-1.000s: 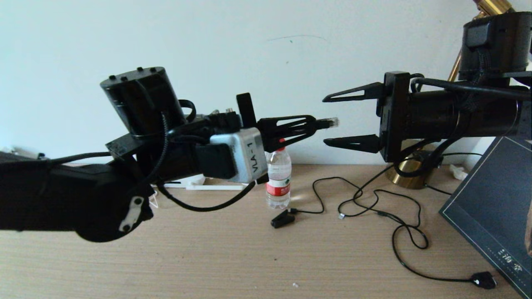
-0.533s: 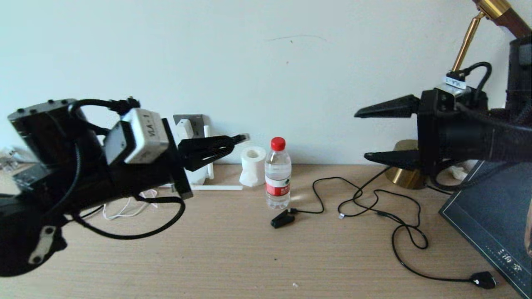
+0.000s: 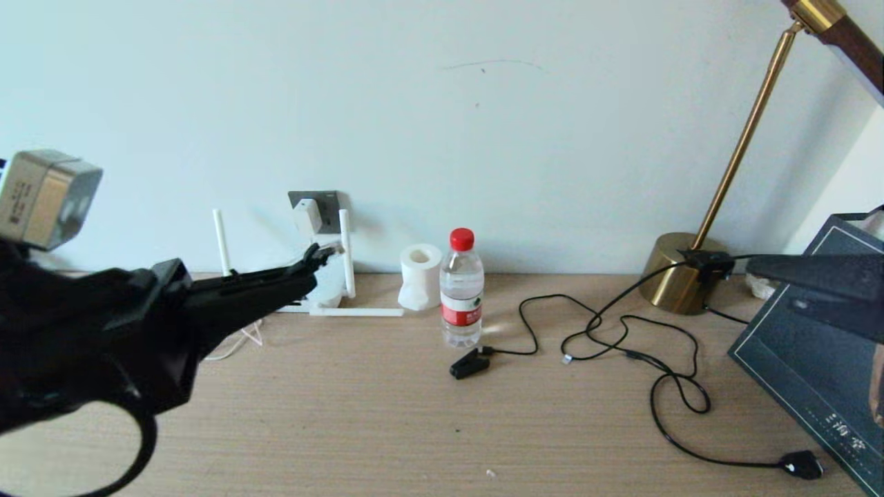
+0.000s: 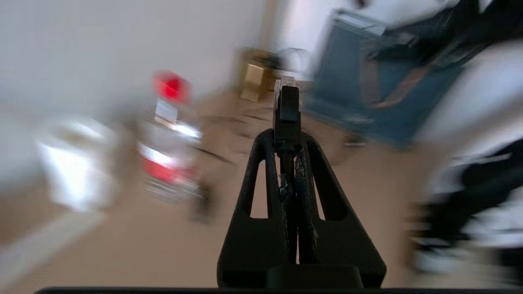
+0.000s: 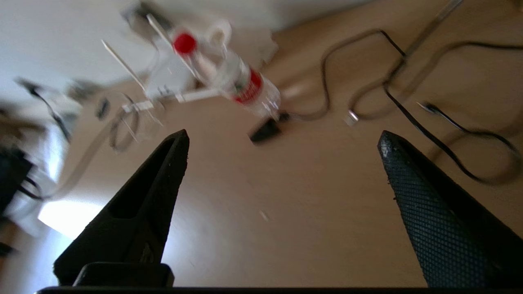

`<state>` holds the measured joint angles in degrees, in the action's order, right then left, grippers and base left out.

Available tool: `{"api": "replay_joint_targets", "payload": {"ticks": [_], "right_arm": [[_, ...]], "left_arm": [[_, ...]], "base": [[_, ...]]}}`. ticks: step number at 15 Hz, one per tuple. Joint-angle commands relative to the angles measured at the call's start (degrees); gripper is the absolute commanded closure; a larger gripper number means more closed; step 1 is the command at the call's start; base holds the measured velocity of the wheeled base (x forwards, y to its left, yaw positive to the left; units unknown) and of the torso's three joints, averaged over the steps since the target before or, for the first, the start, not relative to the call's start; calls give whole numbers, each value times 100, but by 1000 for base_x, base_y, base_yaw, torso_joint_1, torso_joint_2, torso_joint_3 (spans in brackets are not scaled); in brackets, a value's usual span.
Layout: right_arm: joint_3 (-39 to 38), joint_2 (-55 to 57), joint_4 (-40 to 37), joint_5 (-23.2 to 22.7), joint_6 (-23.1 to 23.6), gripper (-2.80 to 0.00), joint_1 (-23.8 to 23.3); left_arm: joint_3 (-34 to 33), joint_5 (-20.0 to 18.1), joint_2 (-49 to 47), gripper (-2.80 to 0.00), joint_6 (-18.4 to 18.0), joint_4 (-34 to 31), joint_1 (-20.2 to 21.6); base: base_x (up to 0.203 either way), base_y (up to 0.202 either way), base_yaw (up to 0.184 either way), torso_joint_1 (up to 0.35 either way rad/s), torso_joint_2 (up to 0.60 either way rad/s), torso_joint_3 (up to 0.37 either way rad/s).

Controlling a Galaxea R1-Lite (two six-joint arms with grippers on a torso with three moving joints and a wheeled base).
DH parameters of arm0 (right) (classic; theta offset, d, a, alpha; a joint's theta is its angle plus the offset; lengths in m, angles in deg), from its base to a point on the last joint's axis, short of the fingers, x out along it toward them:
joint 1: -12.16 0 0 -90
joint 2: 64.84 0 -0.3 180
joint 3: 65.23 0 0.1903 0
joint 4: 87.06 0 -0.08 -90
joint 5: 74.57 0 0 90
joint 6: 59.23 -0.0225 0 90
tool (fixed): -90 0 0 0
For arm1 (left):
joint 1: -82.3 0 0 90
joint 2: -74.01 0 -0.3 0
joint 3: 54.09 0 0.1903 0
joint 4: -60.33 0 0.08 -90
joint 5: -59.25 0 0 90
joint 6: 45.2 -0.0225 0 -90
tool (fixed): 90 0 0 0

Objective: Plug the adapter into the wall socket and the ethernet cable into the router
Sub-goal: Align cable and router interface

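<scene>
The left gripper (image 3: 319, 257) is pinching the long thin black ethernet cable (image 4: 288, 107) just behind its small clear plug tip, jaws clamped tight on the boot, and is carrying it toward the flat white plastic router (image 3: 324, 293) with slim stick antennas that is standing at the back of the wooden bench (image 3: 442, 421), against the wall. The small white rounded-square adapter (image 3: 307, 215) is already sitting in the dark grey square wall socket (image 3: 324, 201) just above the router, so the cable looks like the part left to do.

To do this well, I'd say the plug needs lining up squarely with one of the router's front ports, which I cannot make out from here, and then pushing straight in, level, without twisting. The antennas are standing close around the tip and could be knocked. The right gripper (image 5: 282, 143) is hanging with its jaws spread wide and empty at the right side, above the bench near the dark blue book (image 3: 815, 352).
</scene>
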<state>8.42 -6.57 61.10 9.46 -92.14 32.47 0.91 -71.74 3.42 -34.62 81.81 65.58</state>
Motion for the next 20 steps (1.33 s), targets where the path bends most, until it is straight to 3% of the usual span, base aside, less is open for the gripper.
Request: {"api": "replay_joint_targets", "payload": {"ticks": [1, 4, 6, 8, 10, 12, 14, 16, 19, 20], "right_arm": [[-451, -832, -184, 94, 124, -280, -8], [-863, -1189, -183, 1245, 653, -280, -9], [-916, -1775, -181, 1985, 816, -280, -9], [-1038, -2471, -220, 2577, 1076, -280, -18], [-1528, -3118, -253, 2958, 1967, -280, -285], [-2025, -3663, -257, 2994, 2797, -280, -941], [-2812, -4177, -259, 2578, 3184, -280, -1521], [-3476, -4319, -227, 2206, 3356, -280, -1651], [-4310, -4348, 134, 2010, 3392, -280, -1685], [-4525, -4350, 277, 1641, 3344, -280, -1687]], "left_arm": [[-104, -23, 424, 0, 555, -72, -86], [-370, 12, 361, 0, 576, -76, -82], [-636, 254, 138, 0, 562, -78, -17], [-634, 1138, -427, 0, 545, -81, 26], [-444, 2536, -1217, 0, 534, -43, 76], [-225, 3378, -1918, 0, 519, -22, 174], [-66, 3876, -2508, 0, 448, -9, 235], [36, 4100, -2928, 0, 213, 15, 286], [223, 4291, -3383, 0, 64, 33, 355], [318, 4348, -3543, 0, 57, 38, 400]], "base": [[0, 0, 0, 0, 0, 0], [0, 0, 0, 0, 0, 0], [0, 0, 0, 0, 0, 0], [0, 0, 0, 0, 0, 0], [0, 0, 0, 0, 0, 0], [0, 0, 0, 0, 0, 0], [0, 0, 0, 0, 0, 0], [0, 0, 0, 0, 0, 0], [0, 0, 0, 0, 0, 0], [0, 0, 0, 0, 0, 0]]}}
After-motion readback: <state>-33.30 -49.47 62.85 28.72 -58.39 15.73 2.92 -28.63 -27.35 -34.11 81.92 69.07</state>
